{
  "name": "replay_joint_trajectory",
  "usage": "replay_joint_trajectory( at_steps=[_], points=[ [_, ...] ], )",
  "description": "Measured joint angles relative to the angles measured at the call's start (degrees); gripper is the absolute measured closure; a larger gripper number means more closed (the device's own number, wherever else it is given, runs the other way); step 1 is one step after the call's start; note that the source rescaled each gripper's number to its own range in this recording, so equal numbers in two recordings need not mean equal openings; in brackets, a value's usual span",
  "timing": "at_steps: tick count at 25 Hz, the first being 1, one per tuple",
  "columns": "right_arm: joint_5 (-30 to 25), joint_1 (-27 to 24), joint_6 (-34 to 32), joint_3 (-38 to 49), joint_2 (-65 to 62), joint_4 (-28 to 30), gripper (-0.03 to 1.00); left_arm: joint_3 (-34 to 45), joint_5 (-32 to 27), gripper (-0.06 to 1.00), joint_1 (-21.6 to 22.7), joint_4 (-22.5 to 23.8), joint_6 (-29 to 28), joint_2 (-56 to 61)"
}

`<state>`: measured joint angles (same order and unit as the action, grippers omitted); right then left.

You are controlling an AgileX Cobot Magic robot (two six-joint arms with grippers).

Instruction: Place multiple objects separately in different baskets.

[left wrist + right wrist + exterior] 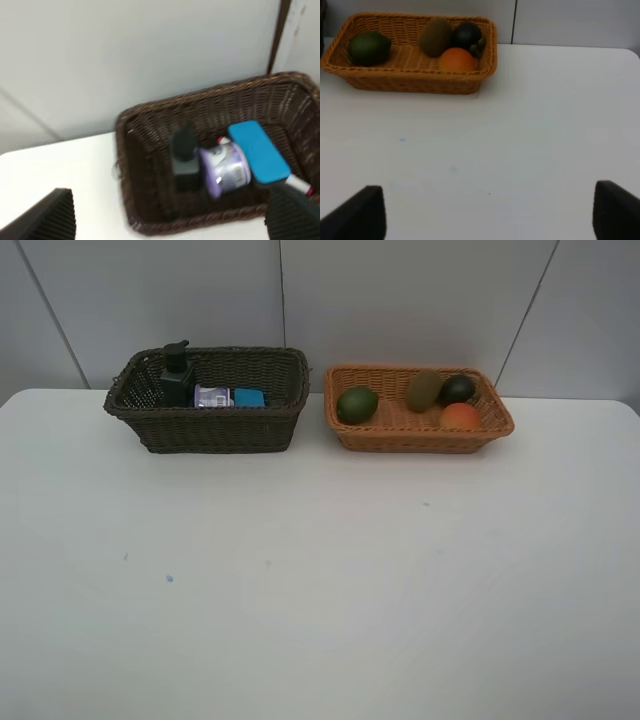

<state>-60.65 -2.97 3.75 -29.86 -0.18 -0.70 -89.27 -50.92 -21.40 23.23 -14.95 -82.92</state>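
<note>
From the high camera you see the dark basket (206, 400) left and the orange basket (418, 410) right on the white table (320, 570), long sides running across the view. The pump bottle (177, 374) stands upright beside the tub (212, 396) and eraser (250, 398). The lime (357, 405), kiwi (424, 390), mangosteen (458, 389) and peach (461, 417) lie in the orange one.

Your left wrist view is blurred: the tub's label (227, 170) cannot be read, and the marker (299, 185) peeks out under the eraser. The left gripper (170, 220) stands wide open, empty.

Your right wrist view shows the right gripper (490, 215) spread wide over bare table, holding nothing.
</note>
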Motion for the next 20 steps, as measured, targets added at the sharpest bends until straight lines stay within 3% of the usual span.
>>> replay_joint_trajectory(
  at_steps=[8,16,20],
  points=[
    [0.0,0.0,0.0,0.0,0.0,0.0,-0.03,0.0,-16.9,-0.05,0.0,1.0,4.9,16.4],
    [0.0,0.0,0.0,0.0,0.0,0.0,-0.03,7.3,-18.1,-0.05,0.0,-1.1,12.2,34.5],
    [0.0,0.0,0.0,0.0,0.0,0.0,-0.03,14.6,-18.1,-0.05,0.0,-6.2,12.9,45.1]
  ],
)
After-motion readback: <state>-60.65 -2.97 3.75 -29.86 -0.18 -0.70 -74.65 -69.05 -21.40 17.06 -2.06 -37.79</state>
